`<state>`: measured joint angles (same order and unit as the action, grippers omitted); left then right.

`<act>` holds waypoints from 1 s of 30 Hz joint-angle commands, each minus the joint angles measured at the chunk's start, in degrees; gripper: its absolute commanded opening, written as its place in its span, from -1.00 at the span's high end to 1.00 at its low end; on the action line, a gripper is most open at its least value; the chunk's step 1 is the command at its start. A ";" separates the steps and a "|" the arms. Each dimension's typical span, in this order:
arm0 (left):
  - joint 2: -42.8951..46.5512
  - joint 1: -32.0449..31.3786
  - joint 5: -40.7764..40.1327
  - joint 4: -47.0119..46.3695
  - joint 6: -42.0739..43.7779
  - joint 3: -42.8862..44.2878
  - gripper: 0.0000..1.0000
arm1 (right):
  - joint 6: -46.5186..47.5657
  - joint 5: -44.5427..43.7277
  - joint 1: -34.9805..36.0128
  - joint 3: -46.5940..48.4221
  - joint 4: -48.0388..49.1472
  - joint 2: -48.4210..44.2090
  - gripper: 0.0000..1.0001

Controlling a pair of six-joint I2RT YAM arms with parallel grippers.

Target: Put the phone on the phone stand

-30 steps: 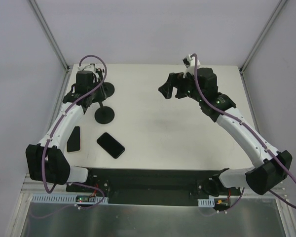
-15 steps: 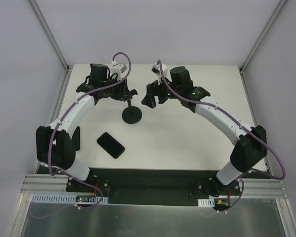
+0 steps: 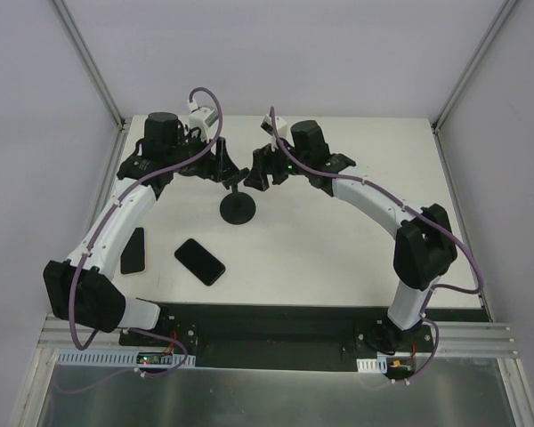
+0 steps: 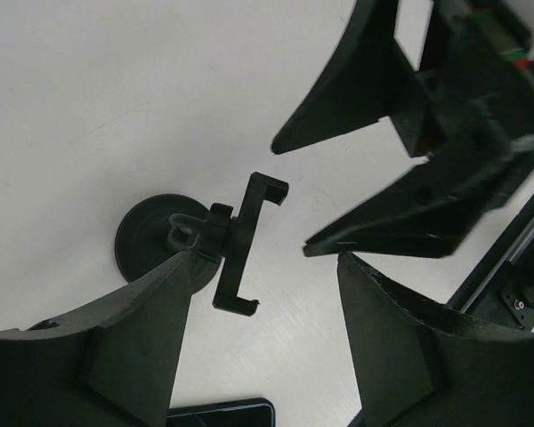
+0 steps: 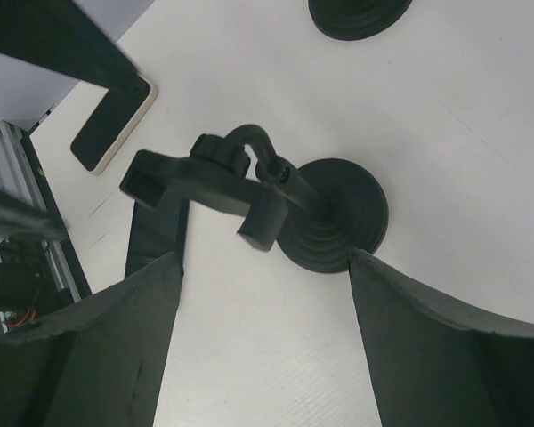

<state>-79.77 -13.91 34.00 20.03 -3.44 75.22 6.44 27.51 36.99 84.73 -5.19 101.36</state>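
The black phone stand [image 3: 238, 210] stands upright mid-table, its clamp head up between my two grippers. In the left wrist view the clamp [image 4: 246, 245] and round base [image 4: 151, 245] lie between my open left gripper's [image 4: 267, 267] fingers, with the near finger overlapping its neck. My left gripper [image 3: 229, 171] is just left of the head. My right gripper [image 3: 256, 173] is just right of it, open, with the stand [image 5: 249, 191] beyond its tips [image 5: 265, 258]. The black phone [image 3: 199, 261] lies flat in front of the stand.
A second phone [image 3: 133, 251] in a light case lies at the left, also seen in the right wrist view [image 5: 111, 124]. A second round stand base [image 5: 356, 13] sits behind the left gripper. White walls close in the table.
The stand has gone from the left of the table to the middle along with my left gripper. My right gripper has swung left and now faces the stand's head closely.
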 commanded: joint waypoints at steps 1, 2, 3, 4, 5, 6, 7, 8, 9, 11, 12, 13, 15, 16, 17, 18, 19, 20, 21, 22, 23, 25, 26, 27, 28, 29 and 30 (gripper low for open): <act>4.79 -0.33 0.46 -1.48 -1.12 0.46 -0.26 | 1.56 2.90 0.10 5.35 3.17 2.96 -0.52; 5.84 -0.24 -0.15 -2.18 -1.39 -0.07 -0.22 | 2.52 3.60 0.01 6.40 3.08 3.49 -0.47; 6.29 -0.33 -1.38 -2.45 -1.74 -0.42 -0.20 | 2.88 4.13 0.01 7.02 3.17 4.45 -0.43; 7.07 -0.33 -2.00 -2.89 -2.27 -0.69 -0.18 | 3.14 4.92 0.01 7.64 3.17 4.98 -0.39; 7.34 -0.24 -2.79 -3.33 -2.36 -1.30 -0.18 | 3.32 6.75 0.01 8.17 3.26 5.51 -0.29; 7.78 -0.33 -4.45 -3.51 -2.53 -1.57 -0.17 | 3.67 7.73 0.10 8.69 3.69 6.21 -0.24; 8.48 -0.24 -5.34 -3.60 -2.97 -1.83 -0.17 | 3.76 8.61 0.10 8.79 4.22 6.48 -0.20; 8.75 -0.24 -6.22 -3.94 -3.23 -2.27 -0.17 | 3.67 10.18 0.10 8.70 4.75 6.74 -0.17; 9.10 -0.15 -6.92 -4.03 -3.59 -2.45 -0.18 | 3.50 10.72 0.10 8.61 4.93 7.00 -0.15; 10.15 -0.15 -8.07 -4.38 -4.29 -3.06 -0.18 | 3.41 11.43 0.18 8.26 7.21 7.01 -0.07; 10.59 -0.06 -8.42 -5.17 -4.64 -3.41 -0.18 | 3.32 11.34 0.27 8.00 8.43 7.01 -0.03; 11.21 -0.06 -8.94 -5.61 -4.99 -3.76 -0.18 | 3.14 11.34 0.27 7.47 8.96 6.92 0.05; 11.65 -0.06 -10.61 -6.40 -5.69 -4.64 -0.20 | 2.97 10.73 0.36 7.12 9.49 6.83 0.30; 11.91 -0.06 -11.92 -6.50 -6.66 -4.91 -0.25 | 2.88 10.29 0.27 6.77 9.67 6.57 0.41; 12.09 -0.06 -15.42 -6.50 -7.36 -5.26 -0.29 | 2.88 9.07 0.27 6.42 9.76 6.48 0.62; 12.27 -0.06 -17.19 -6.41 -8.06 -5.35 -0.34 | 2.88 8.10 0.36 6.07 10.02 5.87 0.75; 12.88 -0.06 -19.73 -6.41 -9.90 -5.61 -0.39 | 2.88 7.04 0.36 5.54 10.29 5.34 0.86; 13.40 -0.06 -24.98 -6.41 -11.13 -6.66 -0.48 | 3.23 5.21 0.36 4.06 10.46 4.29 0.98; 14.19 -0.06 -28.43 -6.41 -12.71 -7.45 -0.55 | 3.49 4.06 0.36 3.26 11.07 3.67 0.98; 15.94 0.02 -31.33 -6.23 -16.12 -9.20 -0.62 | 3.76 2.74 0.36 2.47 11.08 3.15 0.98; 17.00 0.20 -33.62 -6.41 -17.72 -10.26 -0.69 | 4.37 0.38 0.36 1.24 10.99 2.10 0.98; 21.38 1.42 -33.73 -6.41 -20.88 -14.20 -0.70 | 5.07 -1.22 0.19 0.35 10.29 1.12 0.98; 23.15 2.04 -33.65 -6.23 -22.12 -15.70 -0.71 | 5.42 -2.18 0.18 -0.09 10.20 0.25 0.98; 24.82 2.57 -33.65 -6.23 -23.18 -17.37 -0.76 | 6.04 -2.72 0.10 -0.70 10.03 -0.19 0.98; 28.32 3.44 -33.73 -6.06 -25.28 -20.26 -0.80 | 6.30 -3.42 0.01 -0.62 9.50 -0.37 0.98; 29.92 3.71 -33.73 -4.32 -26.78 -21.42 -0.87 | 6.48 -4.56 0.18 -0.53 9.06 -0.72 0.98; 31.32 3.89 -36.52 -2.91 -28.44 -22.30 -0.98 | 6.83 -4.83 -0.08 -0.62 8.54 -0.99 0.98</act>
<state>-55.46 -11.42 4.12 15.40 -22.74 56.82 10.59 27.86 37.19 84.47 3.55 104.07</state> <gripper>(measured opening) 0.919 0.133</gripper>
